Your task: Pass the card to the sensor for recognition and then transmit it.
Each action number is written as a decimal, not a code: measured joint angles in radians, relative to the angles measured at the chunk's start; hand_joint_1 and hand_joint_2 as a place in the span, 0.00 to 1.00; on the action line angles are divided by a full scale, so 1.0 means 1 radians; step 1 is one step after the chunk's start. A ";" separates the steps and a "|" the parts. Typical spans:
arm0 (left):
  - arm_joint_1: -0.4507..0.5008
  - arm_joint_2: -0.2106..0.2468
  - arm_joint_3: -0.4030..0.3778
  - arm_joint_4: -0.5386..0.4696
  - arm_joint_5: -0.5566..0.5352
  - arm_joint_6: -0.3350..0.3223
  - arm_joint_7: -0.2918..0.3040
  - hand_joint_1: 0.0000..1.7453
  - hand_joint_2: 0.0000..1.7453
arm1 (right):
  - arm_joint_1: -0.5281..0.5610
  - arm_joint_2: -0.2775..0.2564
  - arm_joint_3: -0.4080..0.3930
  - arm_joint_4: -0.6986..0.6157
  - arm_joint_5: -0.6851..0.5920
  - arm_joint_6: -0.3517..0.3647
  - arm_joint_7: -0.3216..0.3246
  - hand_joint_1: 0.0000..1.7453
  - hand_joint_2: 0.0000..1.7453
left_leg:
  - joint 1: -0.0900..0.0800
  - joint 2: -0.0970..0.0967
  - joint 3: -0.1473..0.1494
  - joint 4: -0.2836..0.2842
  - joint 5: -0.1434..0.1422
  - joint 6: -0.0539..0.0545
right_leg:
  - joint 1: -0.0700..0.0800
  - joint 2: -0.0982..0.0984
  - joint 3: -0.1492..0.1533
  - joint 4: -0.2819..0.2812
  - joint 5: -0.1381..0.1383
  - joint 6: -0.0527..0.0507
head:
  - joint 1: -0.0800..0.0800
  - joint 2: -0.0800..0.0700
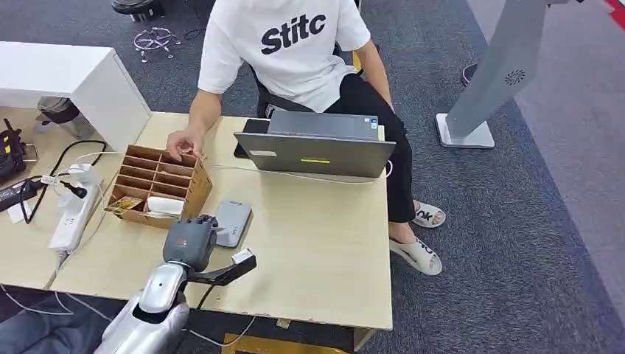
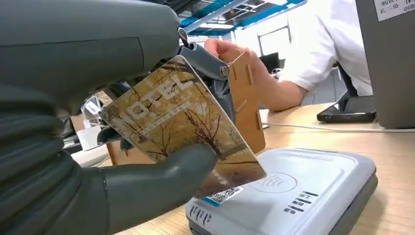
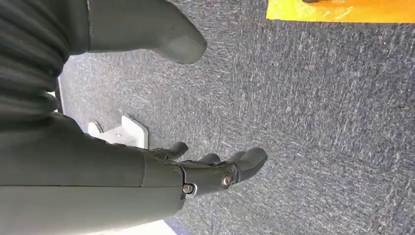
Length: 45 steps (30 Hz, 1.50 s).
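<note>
My left hand (image 1: 190,242) hovers at the near-left part of the table, just beside the grey card reader (image 1: 232,221). It pinches a brown hotel card (image 2: 181,127) with a tree print between thumb and fingers (image 2: 147,188). In the left wrist view the card's lower corner hangs right over the reader's (image 2: 293,191) white top with its contactless mark. My right hand (image 3: 210,171) hangs over dark carpet, fingers loosely apart, holding nothing.
A wooden slotted card box (image 1: 158,184) stands just left of the reader, and a person's hand (image 1: 183,142) rests on its far rim. A grey laptop (image 1: 317,147) sits at the table's back. A power strip (image 1: 70,217) and cables lie left.
</note>
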 joint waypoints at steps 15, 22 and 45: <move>-0.058 0.000 0.014 0.093 -0.005 0.023 0.005 1.00 1.00 | -0.001 0.005 -0.003 0.000 0.007 0.007 -0.009 0.00 1.00 | 0.000 0.000 0.000 0.000 0.001 0.000 | 0.000 0.000 0.000 0.000 0.000 0.000 | 0.000 0.000; -0.093 0.002 0.030 0.141 -0.001 0.035 0.003 1.00 1.00 | -0.002 0.005 -0.003 0.000 0.018 0.009 -0.004 0.00 1.00 | 0.000 0.000 0.000 0.000 0.001 -0.001 | 0.000 0.000 0.000 0.000 0.000 0.000 | 0.000 0.000; -0.157 0.054 0.115 -0.020 0.129 0.105 -0.093 1.00 1.00 | -0.004 0.005 -0.003 0.000 0.057 -0.001 -0.008 0.00 1.00 | 0.000 0.000 0.000 0.000 0.001 -0.001 | 0.000 0.000 0.000 0.001 0.000 0.000 | 0.000 0.000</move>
